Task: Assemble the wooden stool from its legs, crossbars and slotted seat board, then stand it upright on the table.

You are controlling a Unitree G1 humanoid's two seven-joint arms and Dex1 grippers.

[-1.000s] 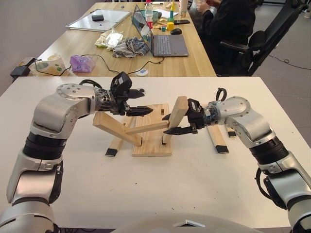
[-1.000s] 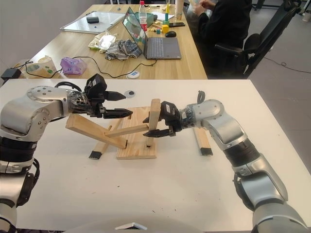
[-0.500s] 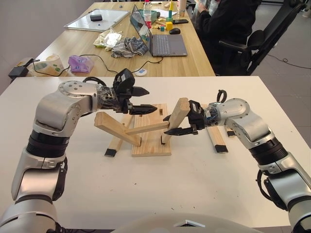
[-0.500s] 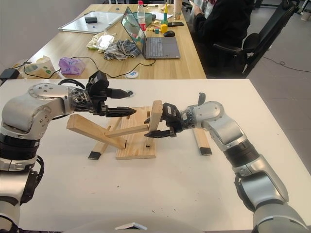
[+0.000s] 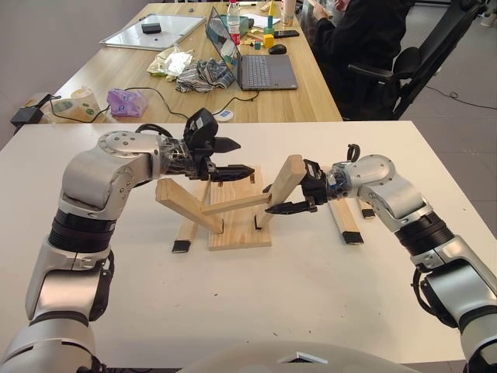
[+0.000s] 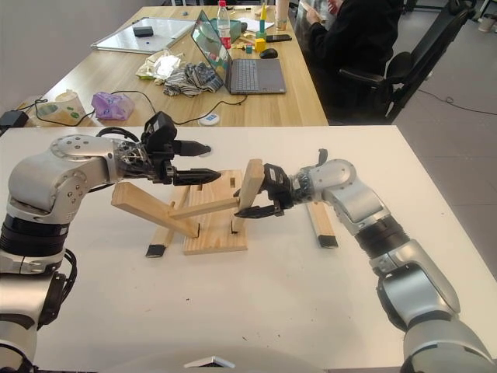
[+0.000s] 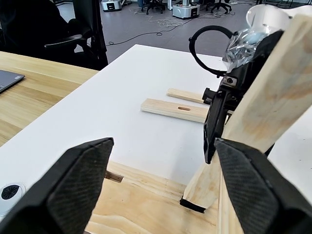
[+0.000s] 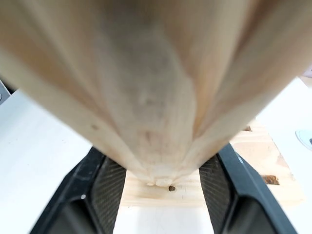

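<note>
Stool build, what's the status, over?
Left hand open above seat board. Right hand shut on tilted leg, its foot on the board. Stool unfinished; spare leg lies on table.

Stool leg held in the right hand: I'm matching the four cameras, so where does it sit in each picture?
Left eye view: leg tilted, just right of centre.
Right eye view: leg tilted, at centre.
Left wrist view: leg along the right edge.
Right wrist view: leg across the upper part.
Shared landmark: seat board under its lower end.
</note>
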